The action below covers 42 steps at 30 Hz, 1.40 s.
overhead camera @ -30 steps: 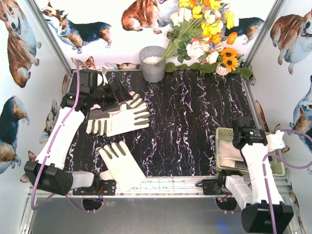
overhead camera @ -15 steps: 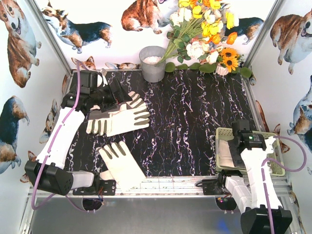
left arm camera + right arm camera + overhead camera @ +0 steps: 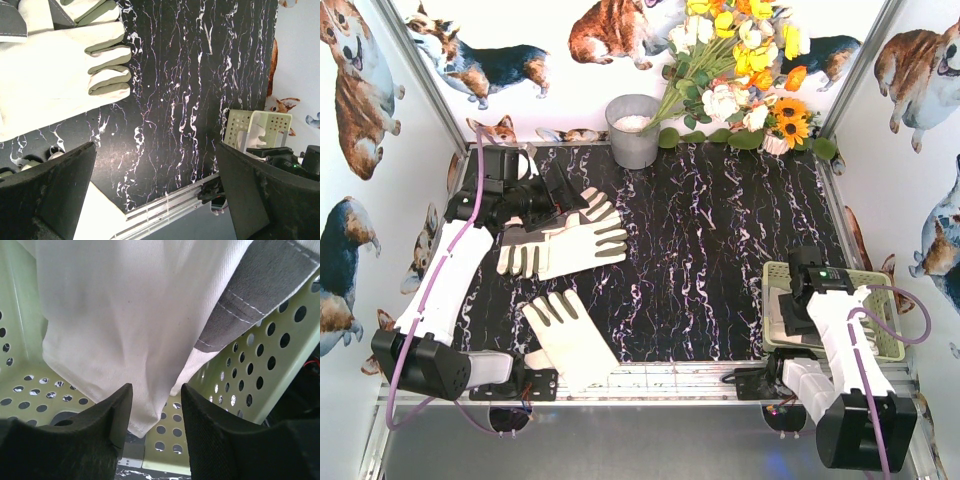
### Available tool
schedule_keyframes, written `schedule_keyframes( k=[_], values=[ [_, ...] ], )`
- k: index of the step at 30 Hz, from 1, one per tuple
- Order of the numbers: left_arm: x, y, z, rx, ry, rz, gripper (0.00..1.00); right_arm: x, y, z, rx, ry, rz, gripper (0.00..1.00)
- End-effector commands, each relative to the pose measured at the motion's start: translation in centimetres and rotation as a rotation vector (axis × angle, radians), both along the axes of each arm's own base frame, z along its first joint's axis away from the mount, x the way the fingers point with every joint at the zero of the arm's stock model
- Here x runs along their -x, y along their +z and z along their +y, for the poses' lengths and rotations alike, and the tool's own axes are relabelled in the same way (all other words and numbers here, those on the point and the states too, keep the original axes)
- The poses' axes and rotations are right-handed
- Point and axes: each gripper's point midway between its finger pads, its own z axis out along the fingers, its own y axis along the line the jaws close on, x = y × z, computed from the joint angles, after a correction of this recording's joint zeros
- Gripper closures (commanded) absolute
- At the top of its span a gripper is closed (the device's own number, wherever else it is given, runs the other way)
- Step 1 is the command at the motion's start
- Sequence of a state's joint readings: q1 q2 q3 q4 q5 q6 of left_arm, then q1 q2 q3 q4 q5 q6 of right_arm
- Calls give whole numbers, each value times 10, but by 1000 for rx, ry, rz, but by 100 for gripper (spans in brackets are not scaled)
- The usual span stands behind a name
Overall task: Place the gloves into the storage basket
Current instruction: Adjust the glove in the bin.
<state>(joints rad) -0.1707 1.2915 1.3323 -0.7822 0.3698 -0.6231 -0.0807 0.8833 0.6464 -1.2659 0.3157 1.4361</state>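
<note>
Two cream gloves [image 3: 575,243] with grey-olive fingers lie overlapped at the table's left, and a third glove [image 3: 565,335] lies near the front edge. My left gripper [image 3: 563,192] hovers over the cuffs of the pair, wide open and empty. In its wrist view [image 3: 156,150] the pair [image 3: 60,65] lies ahead at the upper left. The pale yellow-green storage basket [image 3: 775,272] stands at the front right. My right gripper [image 3: 156,390] points down into the basket [image 3: 235,385], its jaws narrowly apart just short of a glove [image 3: 125,315] lying inside.
A grey metal bucket [image 3: 634,130] stands at the back centre with a bunch of artificial flowers [image 3: 740,80] beside it. Printed walls close in both sides. An aluminium rail [image 3: 670,378] runs along the near edge.
My right arm has drawn back toward the near edge over the basket, and its jaws have narrowed. The left arm and the gloves on the table have not moved.
</note>
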Motion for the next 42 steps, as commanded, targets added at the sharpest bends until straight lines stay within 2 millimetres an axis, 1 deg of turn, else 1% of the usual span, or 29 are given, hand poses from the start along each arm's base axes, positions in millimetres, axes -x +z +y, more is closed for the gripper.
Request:
schedule_keyframes(
  k=[1, 10, 13, 15, 17, 18, 25, 29, 34, 42],
  values=[
    [-7, -3, 6, -17, 10, -6, 0, -8, -5, -2, 6, -27, -25, 56],
    [-8, -5, 7, -21, 17, -1, 0, -10, -14, -4, 12, -19, 4, 71],
    [-8, -6, 7, -21, 18, 2, 0, -7, -14, -4, 16, -8, 21, 81],
    [-8, -7, 8, -22, 19, 4, 0, -5, -11, -5, 23, -4, 23, 91],
    [-8, -8, 8, -23, 18, 5, 0, -4, -7, -7, 35, 4, 18, 98],
    [-8, -8, 8, -22, 18, 5, 0, -4, -5, -8, 40, 9, 13, 100],
    [-7, -11, 7, -18, 11, 10, 0, 6, 0, -5, 26, 30, 26, 100],
    [-6, -13, 7, -21, 6, 14, 0, 11, 4, -9, 53, 55, 31, 100],
    [-6, -14, 6, -18, -1, 17, 0, 20, 0, -10, 59, 76, 72, 100],
    [-6, -13, 6, -21, -15, 21, 0, 10, -13, -8, 45, 113, 98, 100]
  ],
)
